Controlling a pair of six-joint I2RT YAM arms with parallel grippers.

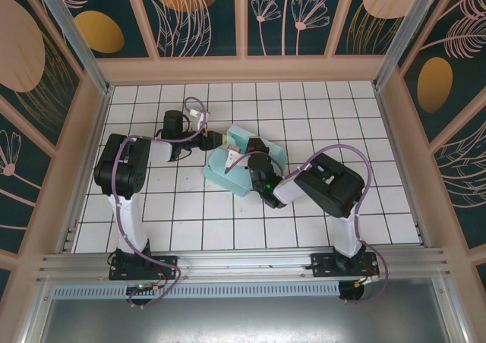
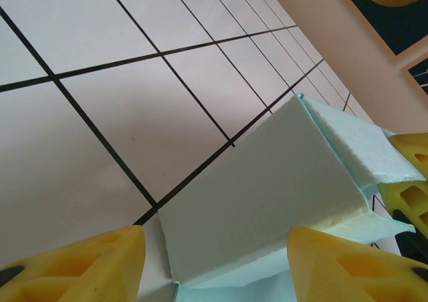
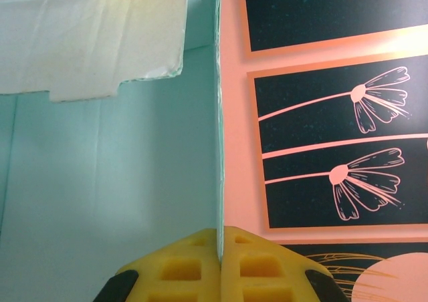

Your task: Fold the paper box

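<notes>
The paper box (image 1: 235,174) is pale mint card, partly raised, lying mid-table between the two arms. My right gripper (image 3: 219,256) is shut on the thin edge of an upright wall of the box (image 3: 107,182), with a notched flap folded over at the top. In the top view it sits over the box's middle (image 1: 255,143). My left gripper (image 2: 214,270) is open at the box's far-left corner (image 1: 222,140). Its yellow fingers (image 2: 80,265) straddle a sloping panel of the box (image 2: 267,188) without pressing on it. The right gripper's yellow fingertips (image 2: 411,182) show at that panel's far end.
The box lies on a white tiled floor (image 1: 342,123) with free tiles on every side. Peach-framed walls (image 1: 243,68) close in the back and sides. An aluminium rail (image 1: 243,263) runs along the near edge by the arm bases.
</notes>
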